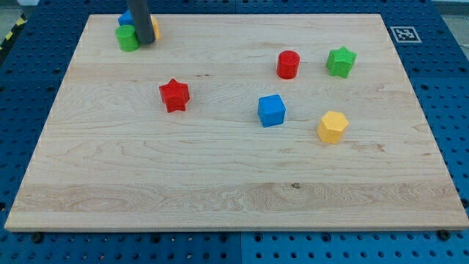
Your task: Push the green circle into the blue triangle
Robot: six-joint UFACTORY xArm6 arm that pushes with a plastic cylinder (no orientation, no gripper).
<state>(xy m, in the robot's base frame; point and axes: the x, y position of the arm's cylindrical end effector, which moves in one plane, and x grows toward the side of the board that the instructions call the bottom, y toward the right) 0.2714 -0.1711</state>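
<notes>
The green circle [127, 37] sits near the board's top left corner. The blue triangle [126, 18] is just above it, mostly hidden behind my rod, and appears to touch the green circle. My tip [146, 42] is down on the board right next to the green circle, on its right side. A yellow-orange block [155, 28] peeks out from behind the rod on the right; its shape is hidden.
A red star [174, 94] lies left of centre. A blue cube [271, 110] is near the middle. A red cylinder [288, 64] and a green star [341, 61] sit at the upper right. A yellow hexagon [332, 127] lies right of the cube.
</notes>
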